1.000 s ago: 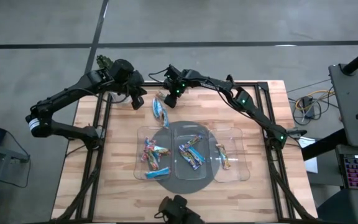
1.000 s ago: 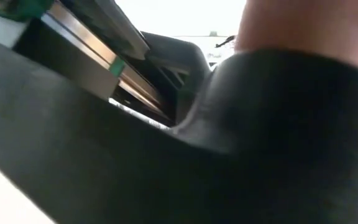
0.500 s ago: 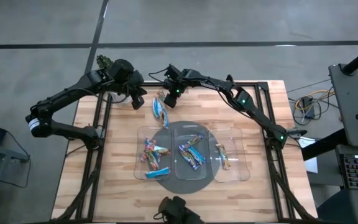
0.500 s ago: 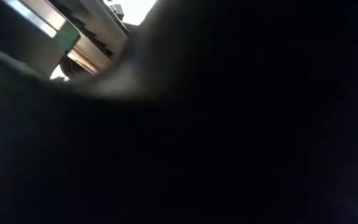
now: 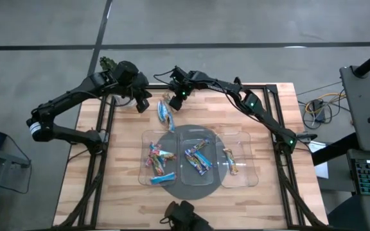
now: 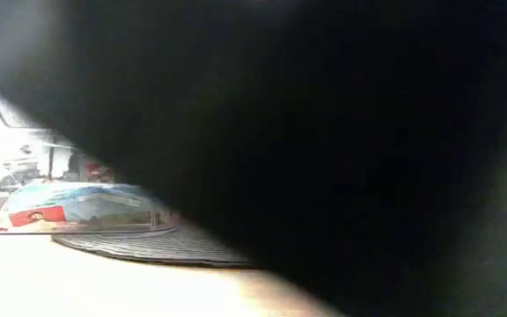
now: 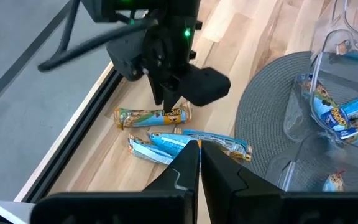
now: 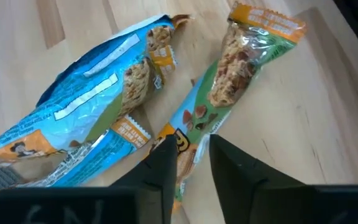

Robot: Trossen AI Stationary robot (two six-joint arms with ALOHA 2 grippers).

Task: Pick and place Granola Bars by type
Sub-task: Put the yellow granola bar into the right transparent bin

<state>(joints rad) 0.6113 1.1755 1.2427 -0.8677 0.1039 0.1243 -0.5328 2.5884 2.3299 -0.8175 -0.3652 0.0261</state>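
Note:
Near the table's far edge lies a small pile of granola bars [image 5: 166, 114]: two light-blue ones [image 8: 98, 106] and a green-and-tan one [image 8: 235, 68], all flat on the wood. My right gripper [image 8: 193, 165] stands over that pile, shut on the green-and-tan bar [image 7: 154, 116]. My left gripper [image 7: 199, 155] hangs shut and empty just left of the pile, above the table [image 5: 143, 104]. More bars lie in three clear trays [image 5: 145, 138]. My right gripper pinches the green-and-tan bar at one end [image 8: 188, 140] between its two fingers, across the bar's width. The fingers [image 7: 166, 99] slant down from the table's far right. The bar still lies flat on the wood, its other end [image 8: 266, 22] pointing away from the gripper.
The three clear trays stand side by side on a round grey mat [image 5: 185, 189] at mid-table; the right tray [image 5: 249, 160] holds one tan bar. A dark frame rail [image 7: 98, 118] runs along the far edge. Something dark close to the lens blocks most of the low view.
Neither arm has visibly moved in the high view. The dark shape in front of the low camera has shifted and now uncovers a strip of table, mat and a blue wrapper at the lower left.

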